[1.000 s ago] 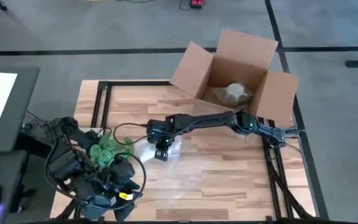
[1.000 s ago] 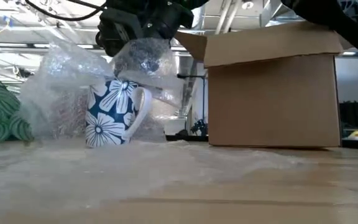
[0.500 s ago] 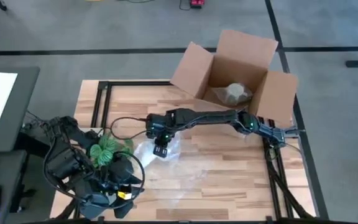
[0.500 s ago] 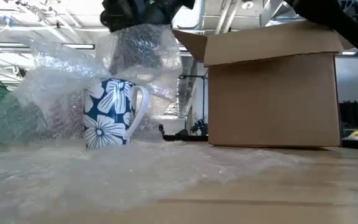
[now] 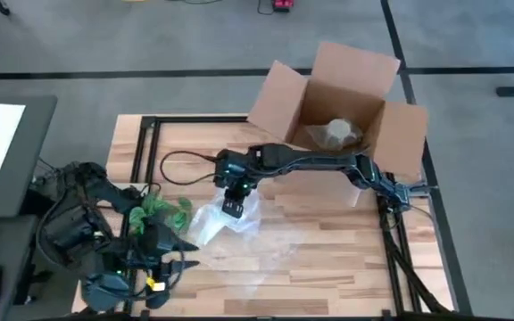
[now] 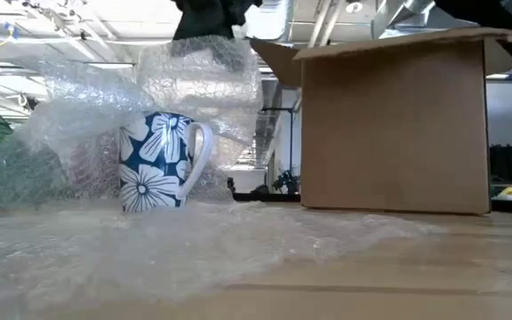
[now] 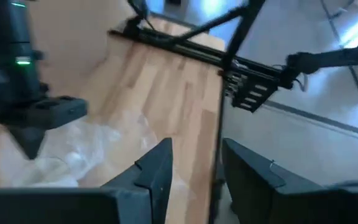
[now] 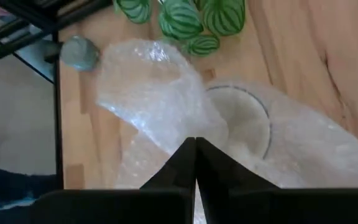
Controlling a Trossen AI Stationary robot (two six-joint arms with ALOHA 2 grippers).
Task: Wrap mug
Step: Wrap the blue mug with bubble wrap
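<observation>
Pinched shut on the bubble wrap (image 6: 198,76), the right gripper (image 5: 231,209) lifts it over the mug (image 6: 158,161), which stands left of the box (image 6: 394,124). Left gripper (image 7: 191,171), fingers spread, waits well left. Mug looks hard, breakable; wrap is limp, slippery, best gripped at an edge.

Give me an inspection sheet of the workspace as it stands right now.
Surface: wooden table, partly covered by a bubble wrap sheet.
Job's things: mug upright, blue with white flowers, wrap folded up behind it.
Clutter: open cardboard box holding a wrapped bundle; green striped plant.
Grippers: right tool pinching the wrap above the mug; left tool open, at the near-left corner.
Cables: black cable on the table.
Surroundings: grey floor; computer mouse at the left.
</observation>
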